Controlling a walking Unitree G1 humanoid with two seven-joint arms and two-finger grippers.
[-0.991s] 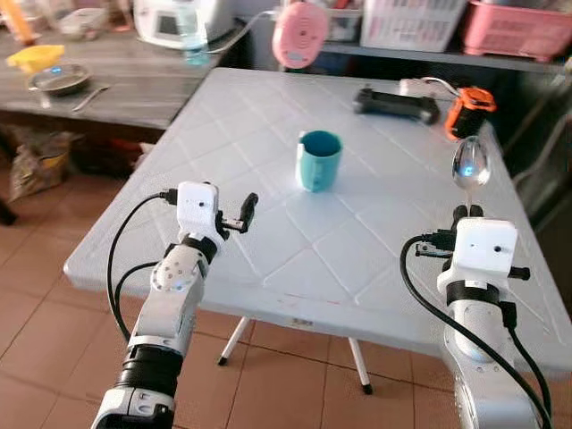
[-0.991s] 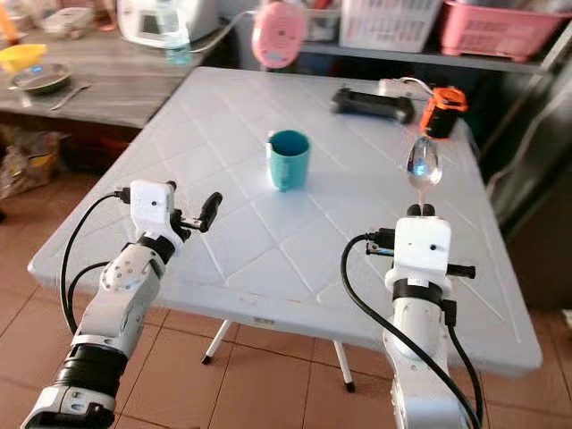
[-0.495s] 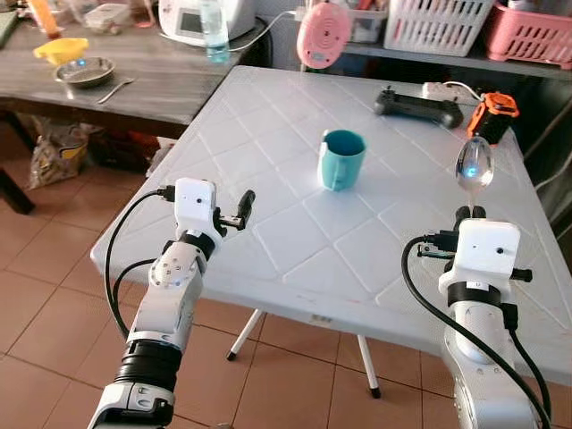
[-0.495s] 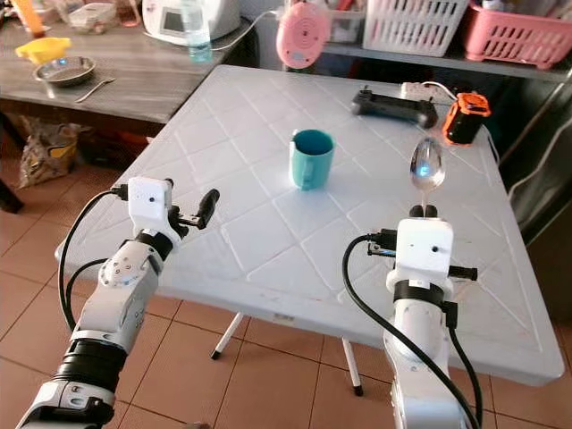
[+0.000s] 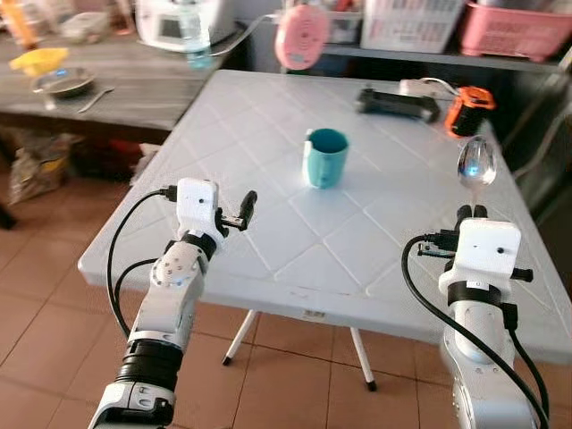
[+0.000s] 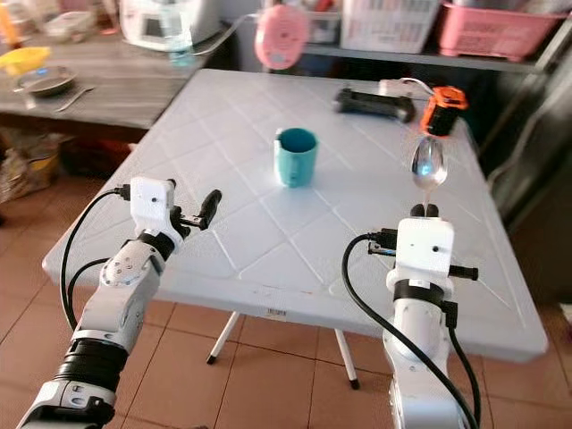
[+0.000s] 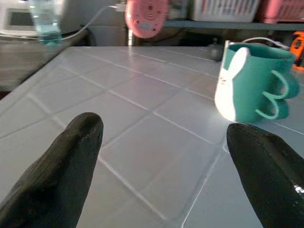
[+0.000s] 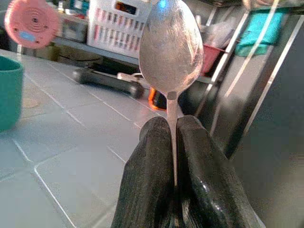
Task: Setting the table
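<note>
Your right tool [image 5: 472, 211] is clamped on the handle of a metal spoon [image 5: 475, 164], its two black fingers [image 8: 152, 185] pressed together on the thin stem; the spoon stands upright with its bowl above the fingertips, held over the near right part of the white surface [image 5: 268, 161]; your left tool [image 5: 244, 211] hangs over the near left edge of that surface with its fingers [image 7: 71, 156] spread wide apart and nothing between them; a teal mug [image 5: 324, 157] with a white rabbit shape on its side stands upright near the middle of the surface, well apart from both tools, and in the left wrist view it sits beyond the open fingers; at the far side you have a black controller [image 5: 397, 103] and an orange-and-black device [image 5: 469, 109] lying near each other; a round pink object [image 5: 301, 36] shows just past the far edge; a metal bowl [image 5: 61, 84] rests on the grey counter [image 5: 134, 80] to the left.
</note>
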